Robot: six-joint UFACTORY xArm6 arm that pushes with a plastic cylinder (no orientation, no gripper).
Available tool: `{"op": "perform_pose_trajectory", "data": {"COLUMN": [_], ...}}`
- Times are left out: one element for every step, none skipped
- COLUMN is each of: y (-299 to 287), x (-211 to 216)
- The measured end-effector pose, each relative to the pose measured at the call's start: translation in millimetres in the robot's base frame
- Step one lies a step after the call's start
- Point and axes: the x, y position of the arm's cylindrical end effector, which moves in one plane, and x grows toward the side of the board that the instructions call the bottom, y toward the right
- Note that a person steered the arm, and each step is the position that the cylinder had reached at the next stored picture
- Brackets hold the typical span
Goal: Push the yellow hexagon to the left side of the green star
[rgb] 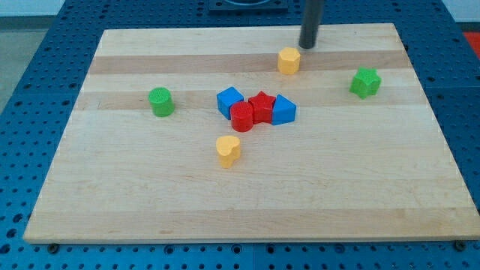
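- Broadly, a pale wooden board (247, 202) fills most of the view, lying on a blue perforated table (30, 45).
- My tip (307, 46) ends a bare rod with no jaws to open or close and holds nothing; it is moving near the view's top, just up and right of the yellow hexagon (289, 61), though whether they touch is hard to tell.
- Mid-board sits a tight cluster: a blue cube (229, 101), a red cylinder (242, 117), a red star (261, 107), and a blue, possibly wedge-shaped block (283, 110).
- At the view's right edge stands the green star (365, 82), well apart from the hexagon.
- A green cylinder (160, 102) stands at the left.
- A yellow heart (228, 150) lies below the cluster.
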Motion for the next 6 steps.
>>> {"op": "perform_pose_trajectory", "data": {"y": [-76, -82, -54, 3, 39, 44], "x": [2, 6, 36, 53, 57, 57]}}
